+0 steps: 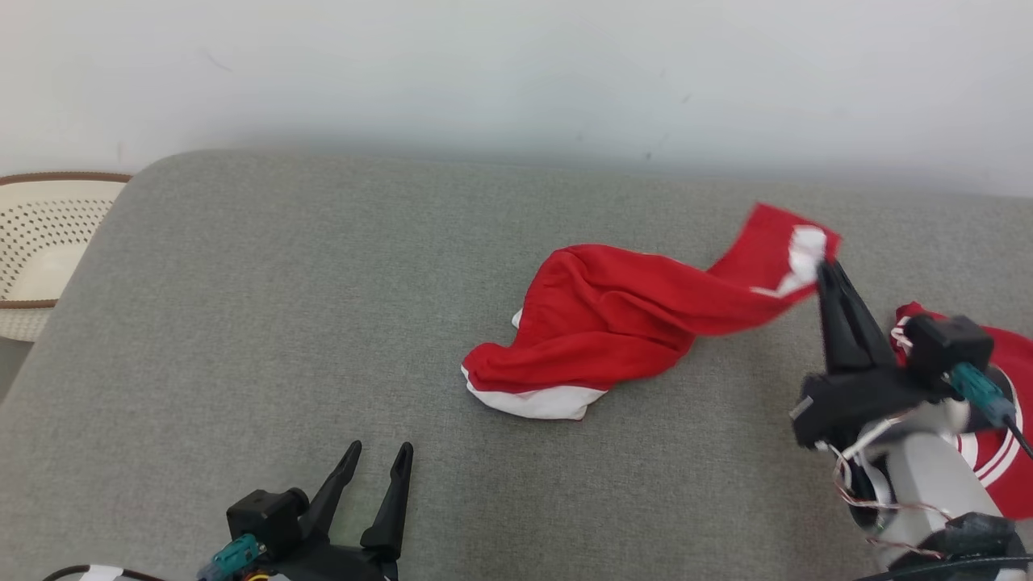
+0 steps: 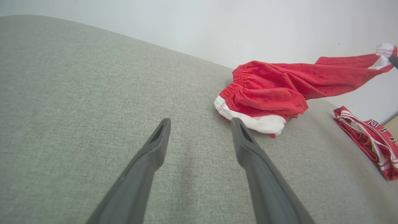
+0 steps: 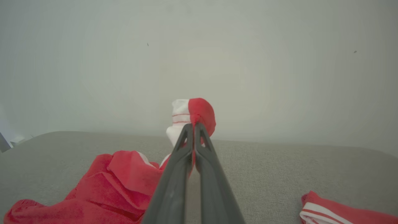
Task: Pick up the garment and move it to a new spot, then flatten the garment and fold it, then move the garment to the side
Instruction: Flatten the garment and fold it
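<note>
The garment [image 1: 613, 315] is a pair of red shorts with white trim, bunched on the grey cushion right of centre. One white-trimmed leg end is lifted off the surface, and my right gripper [image 1: 825, 270] is shut on it. In the right wrist view the closed gripper [image 3: 193, 126] pinches that red and white hem, with the rest of the shorts [image 3: 102, 189] trailing down to the lower left. My left gripper [image 1: 379, 452] stands open near the front edge, well left of the cloth. The left wrist view has its fingers [image 2: 161, 137] apart over bare cushion, the shorts [image 2: 270, 93] just beyond them.
A second red and white garment [image 1: 1001, 403] lies folded at the right edge, behind my right arm. A cream perforated basket [image 1: 40, 242] sits off the cushion's left end. A pale wall runs along the back.
</note>
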`<state>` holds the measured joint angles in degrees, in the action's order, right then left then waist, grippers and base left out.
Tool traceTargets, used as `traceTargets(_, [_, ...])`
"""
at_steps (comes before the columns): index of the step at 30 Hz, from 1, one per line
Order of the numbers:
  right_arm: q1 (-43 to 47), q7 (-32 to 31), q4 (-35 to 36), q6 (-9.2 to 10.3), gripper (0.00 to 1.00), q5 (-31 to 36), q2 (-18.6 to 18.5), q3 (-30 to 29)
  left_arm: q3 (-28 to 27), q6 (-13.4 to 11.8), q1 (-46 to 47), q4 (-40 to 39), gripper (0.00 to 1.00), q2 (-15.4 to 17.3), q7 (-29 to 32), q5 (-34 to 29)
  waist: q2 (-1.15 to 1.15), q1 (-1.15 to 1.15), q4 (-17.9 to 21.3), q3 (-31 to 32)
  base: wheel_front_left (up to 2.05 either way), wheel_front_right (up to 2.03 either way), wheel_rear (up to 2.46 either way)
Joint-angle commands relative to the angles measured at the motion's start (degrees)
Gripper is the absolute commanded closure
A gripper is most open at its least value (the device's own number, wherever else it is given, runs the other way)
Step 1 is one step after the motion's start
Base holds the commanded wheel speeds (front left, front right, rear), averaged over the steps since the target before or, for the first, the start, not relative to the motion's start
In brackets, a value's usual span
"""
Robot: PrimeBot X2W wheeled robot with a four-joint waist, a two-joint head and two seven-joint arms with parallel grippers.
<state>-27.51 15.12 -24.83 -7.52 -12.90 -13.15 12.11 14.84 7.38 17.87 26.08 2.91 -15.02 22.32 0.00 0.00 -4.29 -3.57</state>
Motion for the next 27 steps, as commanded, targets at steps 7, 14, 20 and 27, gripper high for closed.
traceTargets(7, [4.0, 0.0, -4.7, 0.05, 0.00, 2.4, 0.1, -4.5, -0.5, -0.3, 0.2, 0.5, 0.00, 0.0, -0.2, -0.4, 0.00, 0.00, 2.5, -1.2, 0.00, 0.00, 0.00])
traceTargets(14, [5.9, 0.0, -1.4, 0.05, 0.00, 2.1, 2.1, -2.8, -1.4, -0.2, 2.3, 1.6, 0.00, 0.0, -0.2, -2.1, 0.00, 0.00, 5.9, -2.0, 0.00, 0.00, 0.00])
traceTargets(20, [6.3, 0.0, 1.2, 0.05, 0.00, 1.1, 2.9, 0.2, -2.2, -0.1, 6.3, 4.8, 0.00, 0.0, -0.2, -4.4, 0.00, 0.00, 9.0, -3.8, 0.00, 0.00, 0.00])
traceTargets(27, [7.1, 0.0, 2.7, 0.05, 0.00, 0.4, 3.2, 1.2, -1.4, 0.0, 12.1, 10.6, 0.00, 1.7, -0.2, -8.1, 0.00, 0.00, 12.2, -6.1, 0.00, 0.00, 0.00])
